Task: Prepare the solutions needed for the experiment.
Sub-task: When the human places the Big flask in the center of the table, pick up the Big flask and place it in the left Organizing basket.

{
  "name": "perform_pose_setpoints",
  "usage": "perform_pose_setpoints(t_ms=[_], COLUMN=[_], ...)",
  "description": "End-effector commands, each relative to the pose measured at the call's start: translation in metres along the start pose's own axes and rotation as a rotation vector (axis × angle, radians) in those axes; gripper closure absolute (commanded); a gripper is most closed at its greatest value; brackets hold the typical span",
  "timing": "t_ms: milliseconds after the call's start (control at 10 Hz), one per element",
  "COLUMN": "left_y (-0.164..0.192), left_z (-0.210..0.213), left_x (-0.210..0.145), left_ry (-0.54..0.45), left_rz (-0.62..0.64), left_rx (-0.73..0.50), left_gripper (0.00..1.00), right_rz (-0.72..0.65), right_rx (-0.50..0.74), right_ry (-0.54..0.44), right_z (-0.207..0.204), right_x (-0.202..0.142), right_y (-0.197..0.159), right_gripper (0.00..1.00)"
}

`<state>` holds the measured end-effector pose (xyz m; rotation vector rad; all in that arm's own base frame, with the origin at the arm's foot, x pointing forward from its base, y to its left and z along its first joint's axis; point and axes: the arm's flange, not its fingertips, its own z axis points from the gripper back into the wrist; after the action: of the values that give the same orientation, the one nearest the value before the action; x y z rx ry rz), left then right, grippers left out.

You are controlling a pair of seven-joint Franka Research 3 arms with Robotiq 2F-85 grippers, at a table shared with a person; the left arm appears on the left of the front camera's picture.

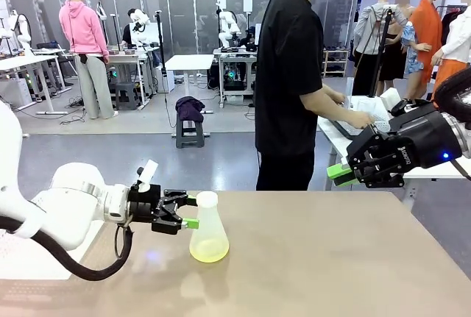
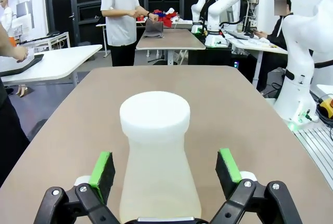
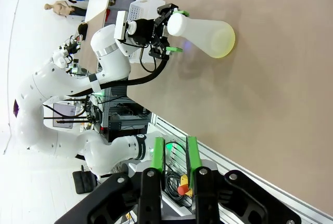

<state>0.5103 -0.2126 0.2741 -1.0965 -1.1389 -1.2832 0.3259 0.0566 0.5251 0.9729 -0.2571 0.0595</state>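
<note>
The left gripper [image 1: 193, 211] is seen spread wide, its green pads [image 2: 103, 167] set on either side of the flask [image 1: 208, 237]. In the left wrist view a gap is shown between each pad and the flask's neck, so the flask is straddled but not clamped. The flask is stood upright on the table [image 1: 331, 258], its neck between the open fingers and its wide base just below and ahead of them. The solution [image 1: 209, 252], a shallow pale yellow-green layer, is held in the bottom of the flask, below the level of the pads.

The right gripper [image 1: 340, 176] is held in the air, well apart from the flask and off to the left gripper's far side. In the right wrist view its fingers [image 3: 158, 154] are seen drawn narrow, with a slim gap left between them and nothing held there. From that view the flask [image 3: 203, 33] is seen far ahead of the fingertips, between the left gripper's [image 3: 178, 31] pads.
</note>
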Motion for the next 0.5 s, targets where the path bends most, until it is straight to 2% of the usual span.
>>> perform_pose_setpoints(t_ms=[0, 400], left_y=[0.006, 0.014], left_z=[-0.014, -0.042], left_x=[-0.004, -0.008], left_ry=[-0.054, -0.100], left_rz=[-0.021, -0.032], left_rx=[0.008, -0.021], left_gripper=[0.00, 0.00], right_rz=[0.016, 0.016], right_rx=[0.016, 0.016], right_ry=[-0.006, -0.006], right_z=[-0.002, -0.002], right_x=[0.001, 0.001], right_y=[0.001, 0.001], right_gripper=[0.77, 0.77])
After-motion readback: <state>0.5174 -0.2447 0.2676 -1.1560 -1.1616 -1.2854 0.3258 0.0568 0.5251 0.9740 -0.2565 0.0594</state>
